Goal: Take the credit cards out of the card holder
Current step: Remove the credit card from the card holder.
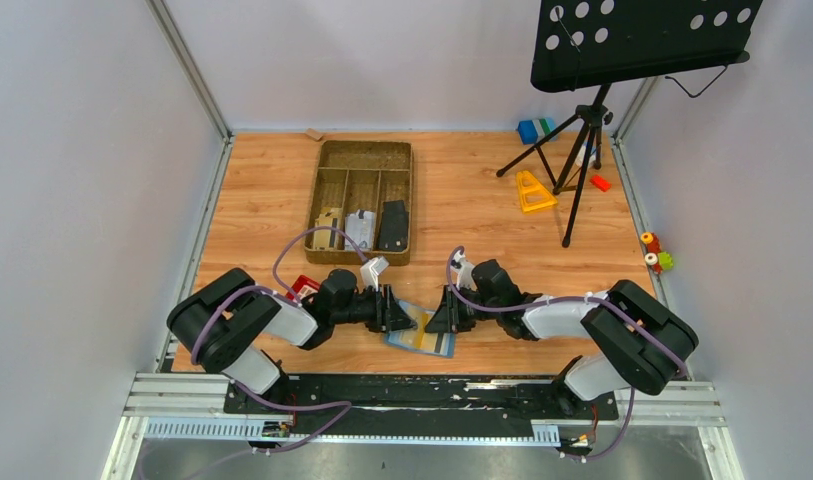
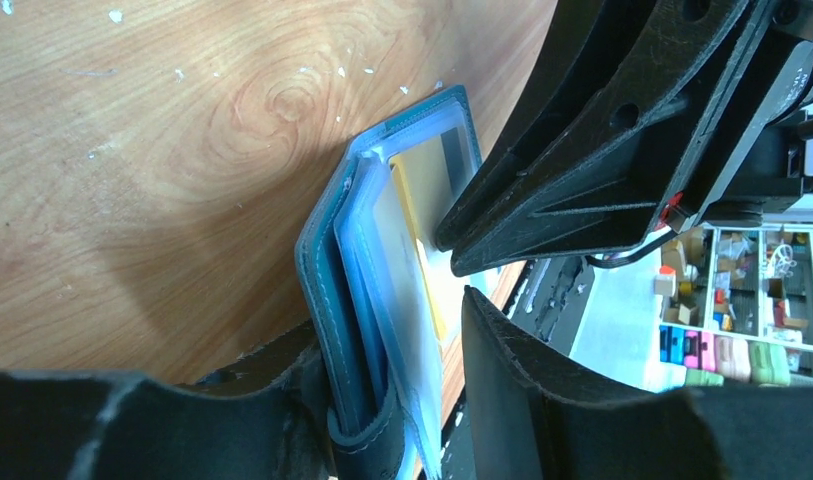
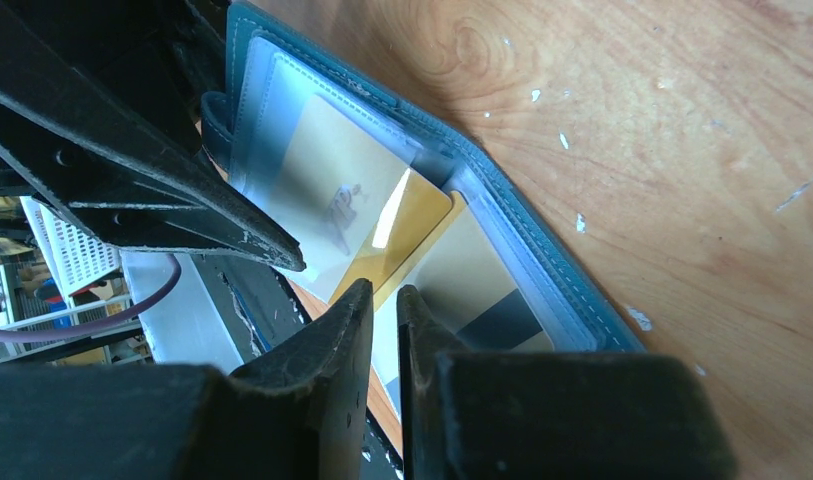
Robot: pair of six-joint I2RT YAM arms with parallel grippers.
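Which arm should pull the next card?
Right: the right pincer flanks the exposed corner of the gold card; the left pincer is closing on the card holder's edge to brace it.

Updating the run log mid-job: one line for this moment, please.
stage: card removal | left fingers: closing on card holder | right fingers: beside gold card | gold card: partly out of pocket

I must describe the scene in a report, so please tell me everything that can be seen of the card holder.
The card holder is a slate-blue folding wallet, leather-like with stitched edges, open and tilted up from the table by its near edge. Inside are clear plastic pockets holding cards. The left gripper is closing on one side; the right gripper is beside a gold card sticking out of a pocket.
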